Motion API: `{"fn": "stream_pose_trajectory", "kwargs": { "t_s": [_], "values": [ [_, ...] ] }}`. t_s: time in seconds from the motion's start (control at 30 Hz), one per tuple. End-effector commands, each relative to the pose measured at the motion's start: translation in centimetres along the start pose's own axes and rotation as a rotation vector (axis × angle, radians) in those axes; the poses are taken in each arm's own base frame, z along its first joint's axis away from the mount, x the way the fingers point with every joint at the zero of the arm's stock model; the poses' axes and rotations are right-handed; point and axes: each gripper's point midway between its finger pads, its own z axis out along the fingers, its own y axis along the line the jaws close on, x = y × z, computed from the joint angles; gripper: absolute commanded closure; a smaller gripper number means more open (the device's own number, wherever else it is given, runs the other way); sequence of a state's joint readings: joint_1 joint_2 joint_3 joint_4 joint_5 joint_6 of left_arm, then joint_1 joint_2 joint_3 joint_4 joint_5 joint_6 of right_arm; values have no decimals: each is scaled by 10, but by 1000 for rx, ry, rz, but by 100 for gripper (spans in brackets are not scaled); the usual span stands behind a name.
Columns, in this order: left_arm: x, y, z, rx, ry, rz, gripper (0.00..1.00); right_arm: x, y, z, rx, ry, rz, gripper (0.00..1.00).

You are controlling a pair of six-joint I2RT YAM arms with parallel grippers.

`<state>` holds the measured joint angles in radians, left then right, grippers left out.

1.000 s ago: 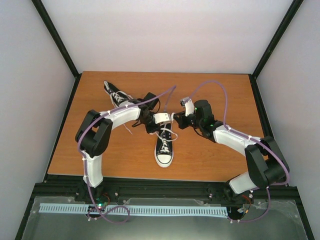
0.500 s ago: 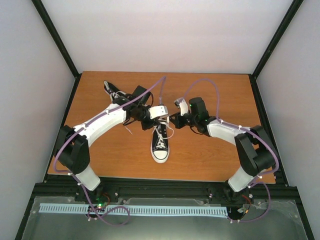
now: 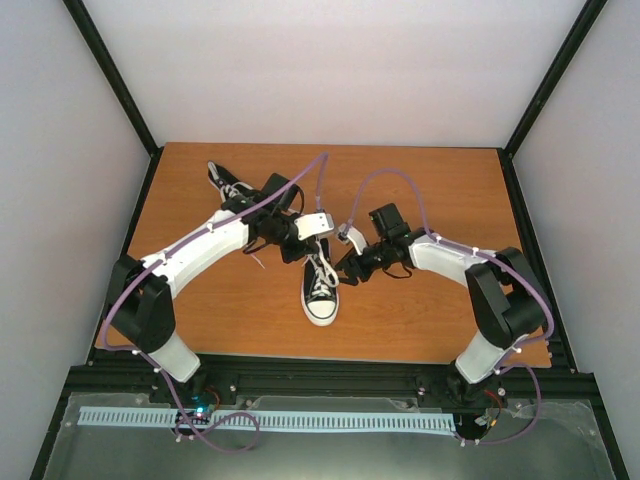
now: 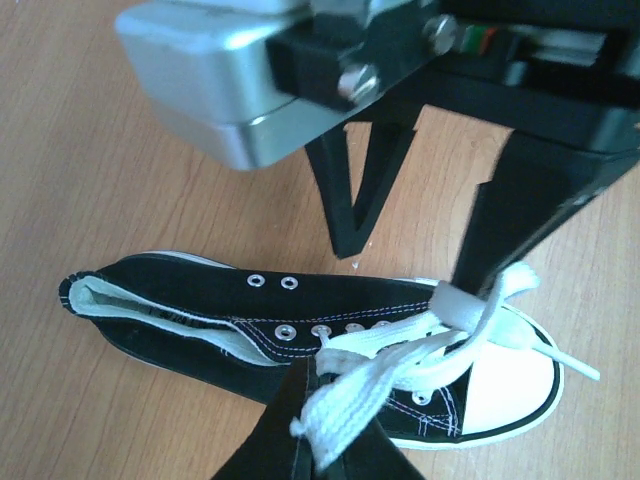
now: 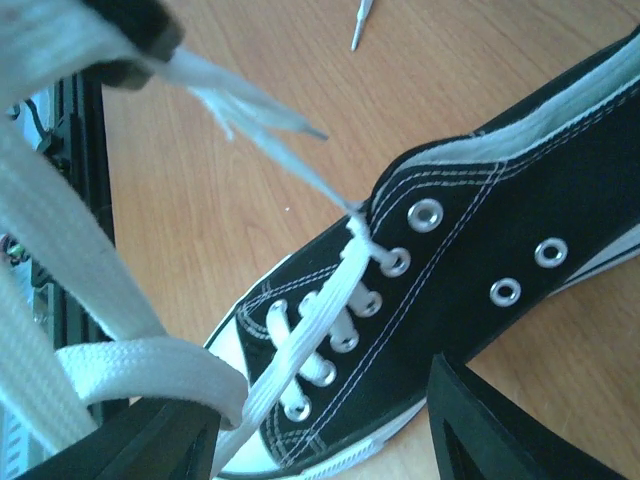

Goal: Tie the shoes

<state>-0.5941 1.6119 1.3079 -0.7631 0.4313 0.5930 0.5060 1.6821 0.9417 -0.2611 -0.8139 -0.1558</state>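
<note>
One of the shoes (image 3: pixel 320 290), black with a white toe cap, lies mid-table with its toe toward the arms. The other shoe (image 3: pixel 228 185) lies at the back left. My left gripper (image 4: pixel 312 405) is shut on a bunch of white lace (image 4: pixel 400 365) above the near shoe (image 4: pixel 200 310). My right gripper (image 5: pixel 320 440) stands open just over the same shoe (image 5: pixel 480 270). A loop of lace (image 5: pixel 150 370) hangs over its left finger (image 5: pixel 120 445). In the top view both grippers, left (image 3: pixel 322 250) and right (image 3: pixel 345 265), meet over the shoe's eyelets.
A loose lace end (image 5: pixel 358 25) lies on the wooden table (image 3: pixel 420 310) beyond the shoe. Black frame rails (image 3: pixel 320 365) border the table. The left arm's forearm (image 3: pixel 210 245) crosses in front of the far shoe.
My right gripper has opened and dropped left toward the shoe. My left arm rose, still pinching the lace. The near shoe shifted slightly left.
</note>
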Motion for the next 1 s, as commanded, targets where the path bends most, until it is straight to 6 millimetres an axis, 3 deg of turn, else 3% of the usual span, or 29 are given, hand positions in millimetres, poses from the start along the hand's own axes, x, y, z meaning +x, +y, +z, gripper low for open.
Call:
{"fn": "stream_pose_trajectory", "kwargs": {
  "t_s": [0.0, 0.17, 0.4, 0.43, 0.47, 0.7, 0.77, 0.87, 0.93, 0.97],
  "values": [
    [-17, -5, -16, -12, -63, 9, 99, -2, 11, -19, 29, 38, -65, 38],
    [-18, -8, -17, 6, -70, 5, 99, 0, -18, -26, 197, 53, 41, 28],
    [-16, -15, -21, 21, -74, 0, 99, -6, -62, -59, 413, -1, 223, 21],
    [-15, -15, -22, 21, -73, 0, 99, -5, -67, -62, 436, 1, 244, 16],
    [-15, -16, -22, 22, -72, 0, 99, -5, -70, -63, 448, -2, 265, 3],
    [-13, -17, -24, 17, -74, -13, 99, -11, -81, -70, 506, -22, 319, 2],
    [-14, -15, -25, 6, -74, -28, 99, -14, -79, -74, 506, -38, 309, 5],
    [-14, -9, -26, -25, -69, -65, 99, -26, -59, -78, 476, -88, 234, 23],
    [-12, -6, -25, -38, -62, -83, 99, -41, -20, -72, 427, -152, 62, 34],
    [-12, -5, -24, -44, -60, -87, 99, -48, 7, -69, 384, -193, -49, 35]
  ]
}}
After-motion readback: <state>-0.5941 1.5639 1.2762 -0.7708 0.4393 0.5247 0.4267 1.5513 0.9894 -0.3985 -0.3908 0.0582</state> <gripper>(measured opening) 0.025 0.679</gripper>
